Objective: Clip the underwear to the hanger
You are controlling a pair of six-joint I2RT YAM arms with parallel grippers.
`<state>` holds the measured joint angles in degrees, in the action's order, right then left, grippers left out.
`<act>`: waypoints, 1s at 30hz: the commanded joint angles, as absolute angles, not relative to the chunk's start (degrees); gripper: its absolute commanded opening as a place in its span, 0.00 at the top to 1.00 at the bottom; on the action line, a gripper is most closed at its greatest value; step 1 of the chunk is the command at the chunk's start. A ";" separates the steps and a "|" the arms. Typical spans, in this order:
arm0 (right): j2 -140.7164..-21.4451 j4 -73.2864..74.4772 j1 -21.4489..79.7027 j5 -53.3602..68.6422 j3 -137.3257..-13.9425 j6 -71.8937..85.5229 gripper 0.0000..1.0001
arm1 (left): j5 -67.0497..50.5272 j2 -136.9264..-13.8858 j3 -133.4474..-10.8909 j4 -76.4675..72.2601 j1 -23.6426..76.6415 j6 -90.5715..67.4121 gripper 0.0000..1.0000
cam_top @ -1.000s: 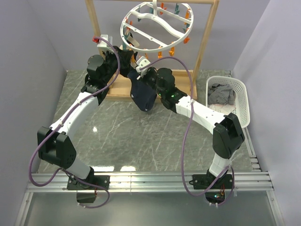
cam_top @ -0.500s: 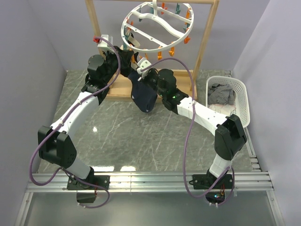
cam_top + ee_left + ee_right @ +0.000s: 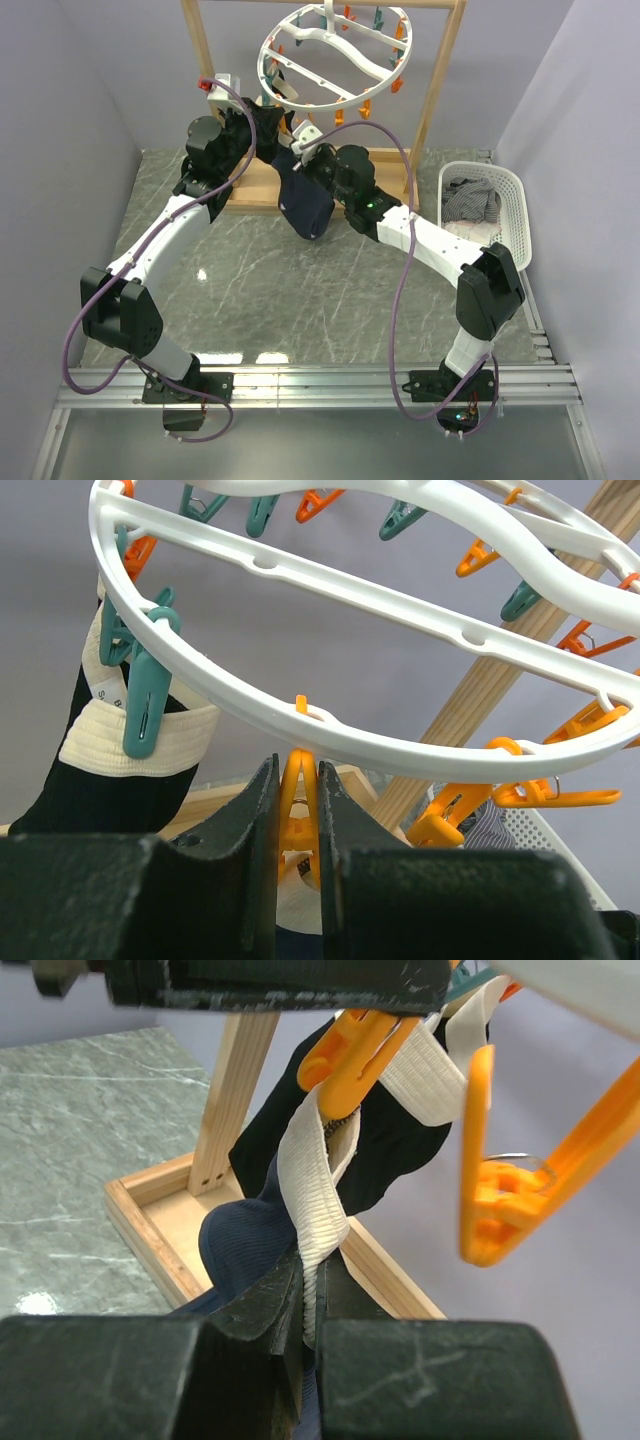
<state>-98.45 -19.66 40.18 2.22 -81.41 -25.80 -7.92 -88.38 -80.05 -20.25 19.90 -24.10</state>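
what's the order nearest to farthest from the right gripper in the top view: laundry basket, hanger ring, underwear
1. underwear, hanging from the right gripper
2. hanger ring, just above and behind it
3. laundry basket, far right by the wall

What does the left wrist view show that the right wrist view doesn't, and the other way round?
Only the left wrist: the hanger from below, with its crossbars and many other clips along the ring. Only the right wrist: the right fingers pinching the underwear by its cream waistband, which runs up to the clip's mouth, plus the table and wooden base. Both: the orange clip squeezed between the left fingers, and the black garment with its cream band already hung.
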 commanded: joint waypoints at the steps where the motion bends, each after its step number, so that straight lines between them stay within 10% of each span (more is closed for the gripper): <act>1: -95.62 -20.48 40.08 2.02 -85.87 -24.00 1.00 | -8.17 -88.68 -80.33 -19.07 19.34 -23.20 1.00; 30: -97.47 -16.26 39.11 0.17 -92.29 -21.53 1.00 | -8.70 -89.30 -80.86 -18.63 19.51 -22.50 0.88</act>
<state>-98.52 -13.67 39.48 0.86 -90.11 -21.52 -8.40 -88.86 -79.94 -20.73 19.92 -23.31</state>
